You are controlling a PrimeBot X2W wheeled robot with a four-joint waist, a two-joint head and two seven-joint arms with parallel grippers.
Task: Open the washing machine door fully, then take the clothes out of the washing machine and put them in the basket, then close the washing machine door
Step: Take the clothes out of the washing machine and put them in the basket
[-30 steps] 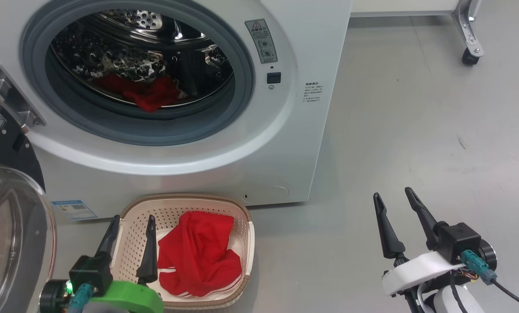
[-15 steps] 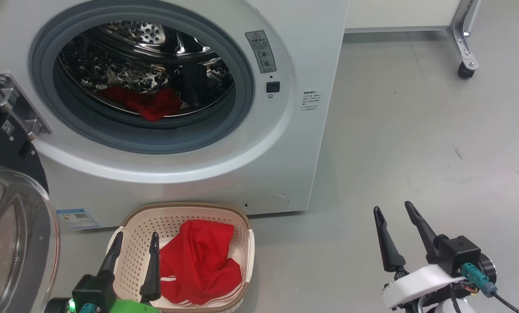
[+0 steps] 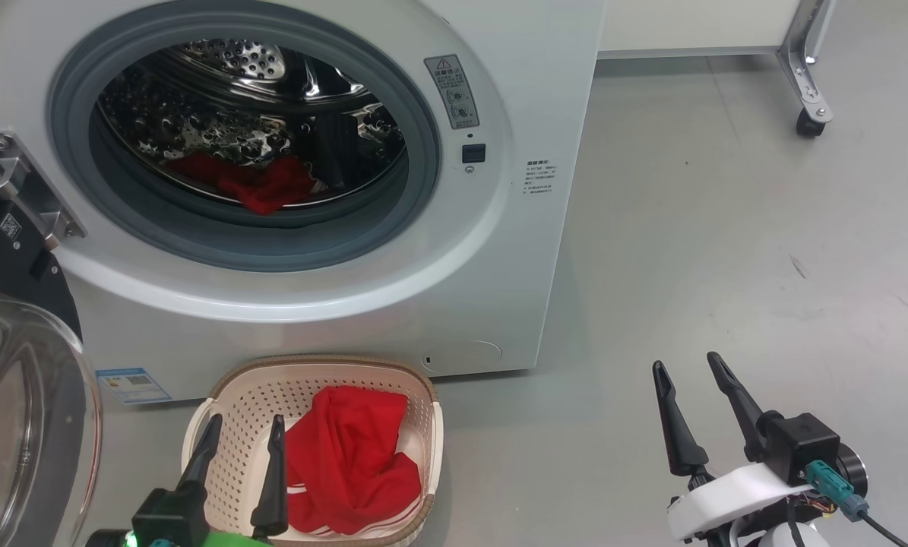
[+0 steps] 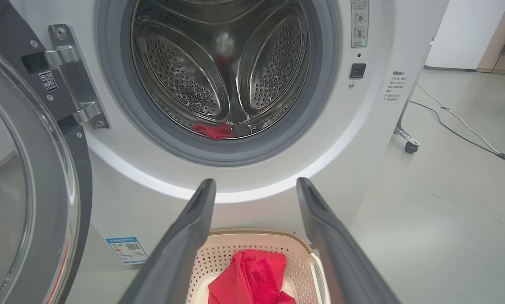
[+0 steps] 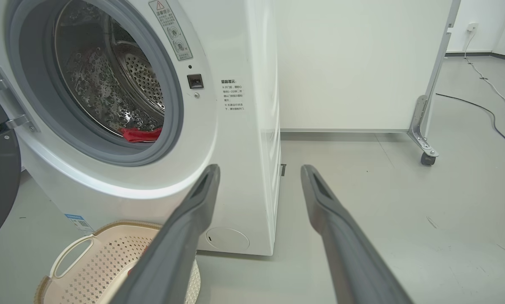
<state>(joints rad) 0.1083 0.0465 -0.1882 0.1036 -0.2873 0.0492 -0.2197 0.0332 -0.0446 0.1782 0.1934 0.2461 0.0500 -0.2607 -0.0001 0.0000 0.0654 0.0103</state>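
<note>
The white washing machine (image 3: 529, 91) stands with its door (image 3: 13, 425) swung wide open at the left edge, glass bowl facing me. Red clothes (image 3: 260, 182) lie at the bottom of the steel drum, also seen as clothes (image 4: 213, 131) in the left wrist view. The cream basket (image 3: 241, 391) sits on the floor below the port with one red garment (image 3: 351, 460) in it. My left gripper (image 3: 245, 429) hovers open and empty over the basket's left part. Over bare floor at the lower right, my right gripper (image 3: 685, 365) is open and empty.
A white panel on a metal leg with a caster (image 3: 805, 121) stands at the back right. A cable (image 5: 484, 107) runs over the grey floor behind it. The door's hinge bracket (image 3: 28, 190) juts out left of the port.
My left gripper has drawn back toward me and lower in the head view, still open over the basket. The head camera has tilted slightly. The right gripper holds its place.
</note>
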